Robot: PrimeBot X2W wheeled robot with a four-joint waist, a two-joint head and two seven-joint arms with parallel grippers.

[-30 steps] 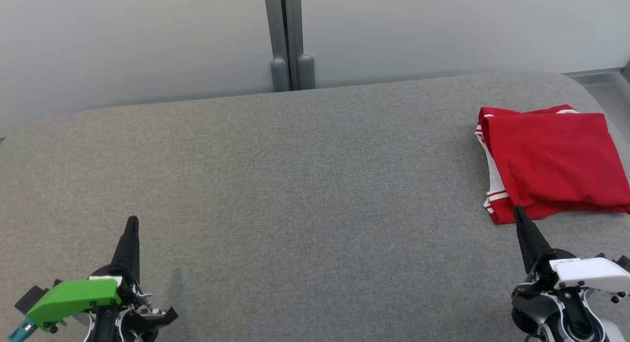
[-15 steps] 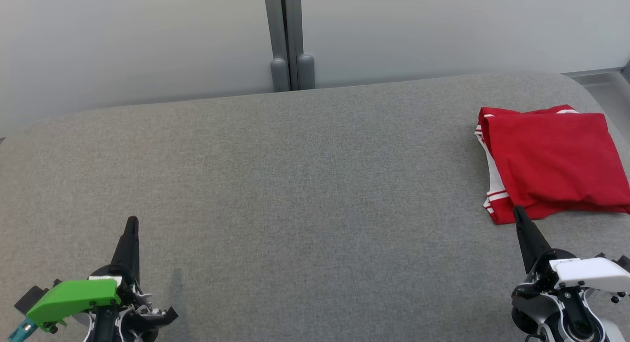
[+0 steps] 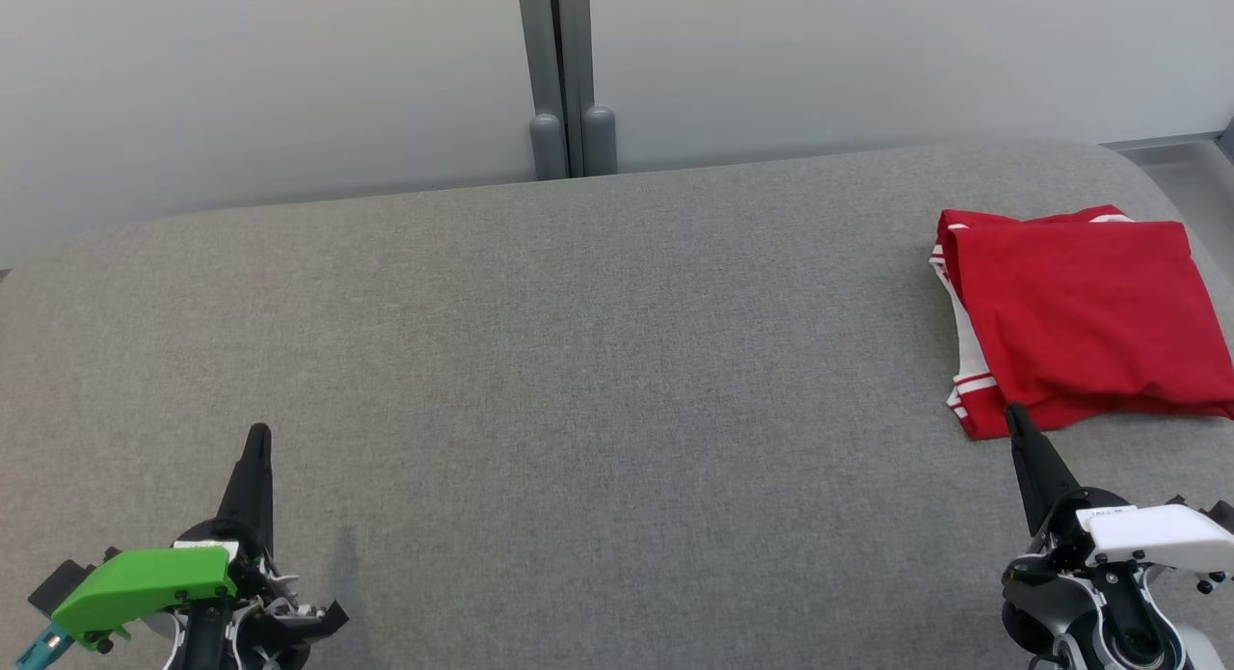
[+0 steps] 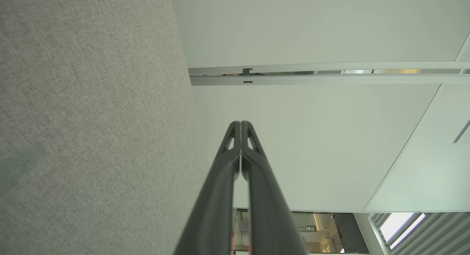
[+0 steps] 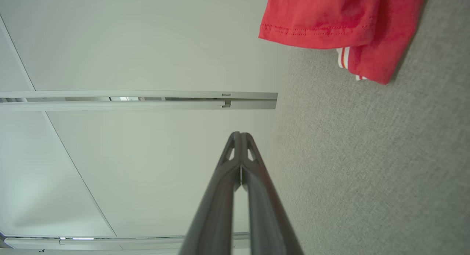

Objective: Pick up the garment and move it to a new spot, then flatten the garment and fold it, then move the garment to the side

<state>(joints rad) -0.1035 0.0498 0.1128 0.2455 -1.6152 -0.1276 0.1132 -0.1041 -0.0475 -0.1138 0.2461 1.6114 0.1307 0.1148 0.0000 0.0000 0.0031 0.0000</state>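
The garment (image 3: 1080, 318) is red with white striped trim and lies folded into a rough rectangle at the right side of the grey padded table (image 3: 598, 381). Its red hem and striped corner (image 5: 341, 24) also show at the top of the right wrist view. My right gripper (image 3: 1014, 421) sits at the lower right, shut and empty, its tip just short of the garment's near corner. Low on the left, my left gripper (image 3: 258, 434) is shut with nothing in it, far from the garment. Both pairs of fingers (image 4: 240, 127) (image 5: 240, 137) press together in the wrist views.
A pale partition wall with a grey vertical post (image 3: 564, 72) stands behind the table's far edge. The table's right end curves off near the garment, where a strip of floor (image 3: 1181, 169) shows.
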